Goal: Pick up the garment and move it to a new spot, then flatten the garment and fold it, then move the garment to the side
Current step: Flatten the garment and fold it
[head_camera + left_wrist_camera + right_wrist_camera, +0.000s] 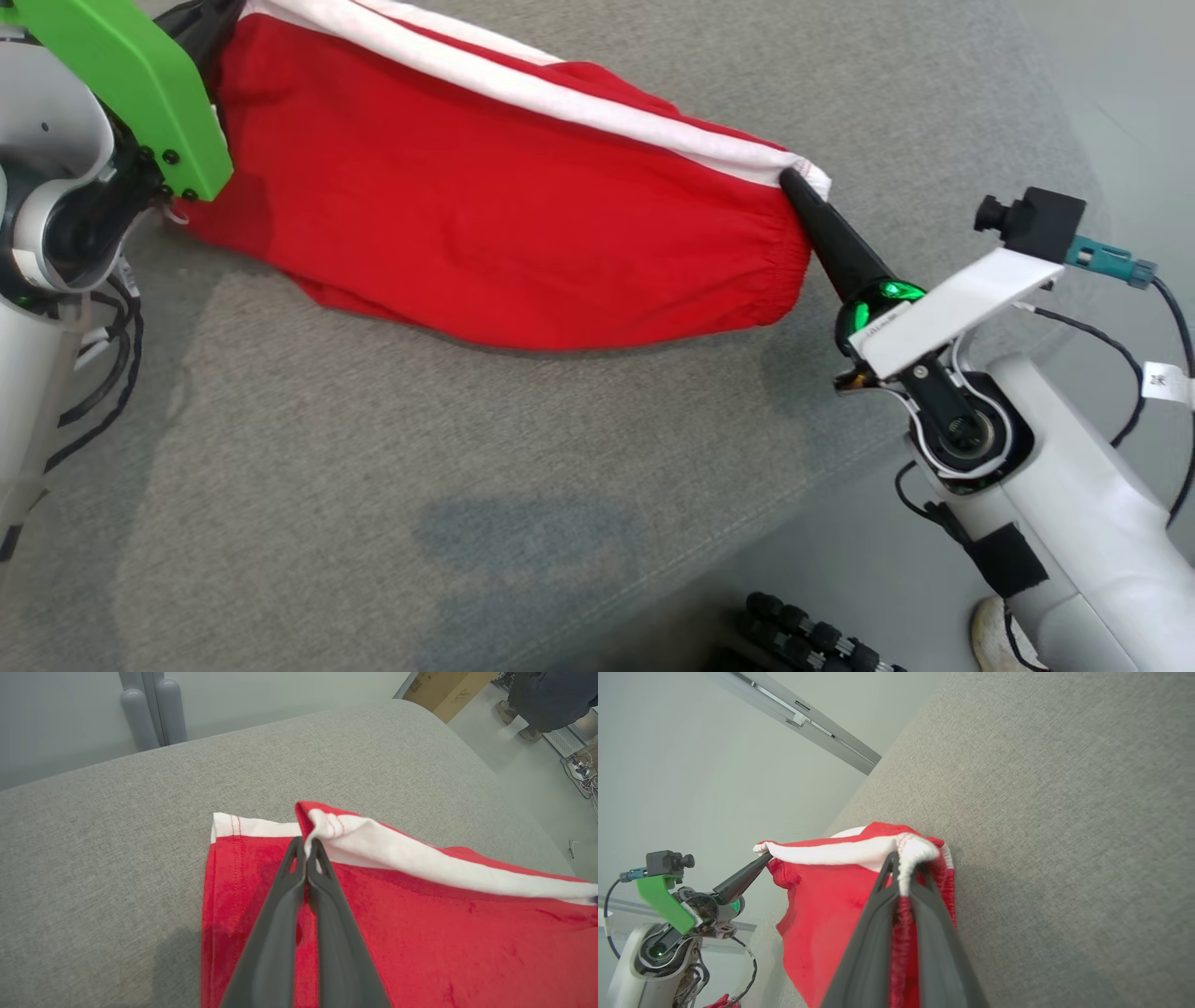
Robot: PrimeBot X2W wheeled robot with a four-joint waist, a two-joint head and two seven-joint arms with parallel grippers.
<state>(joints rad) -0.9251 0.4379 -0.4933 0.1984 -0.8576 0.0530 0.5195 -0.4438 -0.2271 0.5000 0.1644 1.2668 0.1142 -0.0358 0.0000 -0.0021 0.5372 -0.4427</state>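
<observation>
Print on white cable tag (1167,383) unreadable; left gripper (306,847) and right gripper (794,182) each pinch the red, white-banded fabric garment (485,215) stretched between them

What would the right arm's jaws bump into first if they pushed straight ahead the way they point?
The red garment itself: the right jaws are shut on its white-striped corner. Past that, depth is unclear.

Grey cushion (392,485) lies open from 5 to 8 o'clock of the garment (485,215), and beyond it at 12. The garment spans 10 to 3; left arm (56,196) blocks 9, right arm (1064,485) blocks 4
</observation>
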